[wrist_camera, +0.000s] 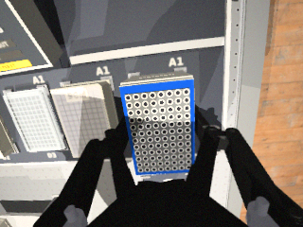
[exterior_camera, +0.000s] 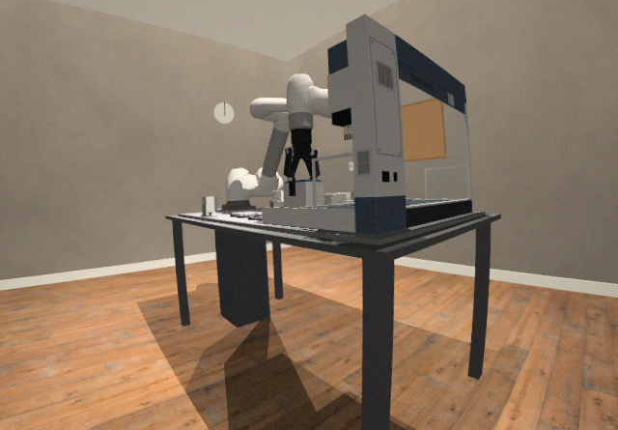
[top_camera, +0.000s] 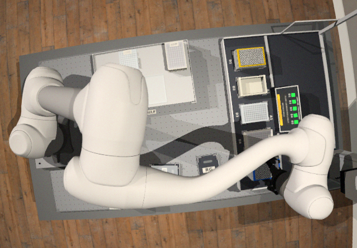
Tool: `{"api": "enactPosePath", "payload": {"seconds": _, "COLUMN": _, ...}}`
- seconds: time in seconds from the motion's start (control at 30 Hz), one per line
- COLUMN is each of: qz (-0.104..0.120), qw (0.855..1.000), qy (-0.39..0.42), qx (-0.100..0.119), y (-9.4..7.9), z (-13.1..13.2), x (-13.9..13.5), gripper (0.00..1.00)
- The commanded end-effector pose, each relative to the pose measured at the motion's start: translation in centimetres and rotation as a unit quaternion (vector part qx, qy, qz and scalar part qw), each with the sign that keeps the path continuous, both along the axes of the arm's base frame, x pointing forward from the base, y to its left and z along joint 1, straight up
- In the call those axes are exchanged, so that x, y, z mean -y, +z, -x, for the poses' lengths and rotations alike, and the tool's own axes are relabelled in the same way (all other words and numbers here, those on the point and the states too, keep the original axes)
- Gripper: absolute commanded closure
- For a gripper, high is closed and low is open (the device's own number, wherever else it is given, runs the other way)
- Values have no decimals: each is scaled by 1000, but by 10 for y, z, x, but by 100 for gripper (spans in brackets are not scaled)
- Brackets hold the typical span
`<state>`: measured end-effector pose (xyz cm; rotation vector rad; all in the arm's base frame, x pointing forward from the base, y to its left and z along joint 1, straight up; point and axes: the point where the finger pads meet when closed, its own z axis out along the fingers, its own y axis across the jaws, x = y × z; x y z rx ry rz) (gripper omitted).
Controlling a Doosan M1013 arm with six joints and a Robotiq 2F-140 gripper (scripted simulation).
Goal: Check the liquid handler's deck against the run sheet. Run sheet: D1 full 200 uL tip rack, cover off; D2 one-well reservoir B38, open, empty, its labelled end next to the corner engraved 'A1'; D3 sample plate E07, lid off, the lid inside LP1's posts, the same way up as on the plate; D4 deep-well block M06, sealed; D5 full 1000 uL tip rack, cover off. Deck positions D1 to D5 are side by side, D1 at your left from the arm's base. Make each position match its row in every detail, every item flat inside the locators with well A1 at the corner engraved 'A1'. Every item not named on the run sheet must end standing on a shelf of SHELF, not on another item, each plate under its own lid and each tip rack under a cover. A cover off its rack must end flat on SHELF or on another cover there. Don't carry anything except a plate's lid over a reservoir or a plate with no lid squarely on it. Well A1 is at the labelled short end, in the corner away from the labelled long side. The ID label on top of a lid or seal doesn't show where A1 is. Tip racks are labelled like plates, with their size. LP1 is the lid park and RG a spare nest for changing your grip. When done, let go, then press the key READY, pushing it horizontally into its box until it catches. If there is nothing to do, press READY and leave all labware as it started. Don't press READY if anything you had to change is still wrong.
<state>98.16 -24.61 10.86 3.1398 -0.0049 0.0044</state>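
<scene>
The blue 1000 uL tip rack stands uncovered in D5 below an engraved 'A1' mark; it also shows in the overhead view. My gripper hangs over it with a finger on each long side, open and a little apart from the rack walls. It also shows in the overhead view and the side view. The yellow 200 uL rack is in D1, the open reservoir in D2, the unlidded sample plate in D3, and the sealed deep-well block in D4, partly under my arm.
SHELF holds two plates and a flat pale cover. A lid lies in the lid park next to the RG nest. The handler's status panel shows green lights. The deck's frame rail runs right of D5.
</scene>
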Motion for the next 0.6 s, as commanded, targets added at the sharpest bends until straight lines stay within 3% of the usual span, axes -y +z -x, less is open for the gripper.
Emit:
{"api": "enactPosePath", "payload": {"seconds": 0.0, "qz": 0, "qw": 1000, "qy": 0, "qx": 1, "y": 2, "z": 0, "x": 0, "gripper": 34}}
{"api": "enactPosePath", "payload": {"seconds": 0.57, "qz": 0, "qw": 1000, "qy": 0, "qx": 1, "y": 27, "z": 0, "x": 0, "gripper": 34}}
